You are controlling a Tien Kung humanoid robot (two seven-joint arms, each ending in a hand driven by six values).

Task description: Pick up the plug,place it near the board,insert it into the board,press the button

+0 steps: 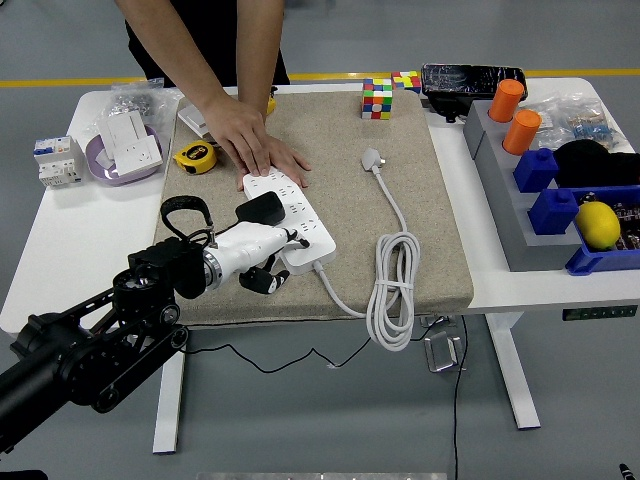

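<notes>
A white power strip lies on the beige mat, slanting from far left to near right. A black plug stands on its left part, apart from my hand. My left hand, white with dark fingertips, sits just in front of the strip's near left side. One finger is stretched out over the strip's near end; the others are curled under the palm and hold nothing. A person's hand presses flat on the strip's far end. The strip's own white plug lies on the mat to the right, and its cord coil hangs over the mat's front edge.
A yellow tape measure and a purple bowl of white parts lie at the left. Puzzle cubes stand at the back. Grey and blue bins with orange cylinders and a lemon fill the right.
</notes>
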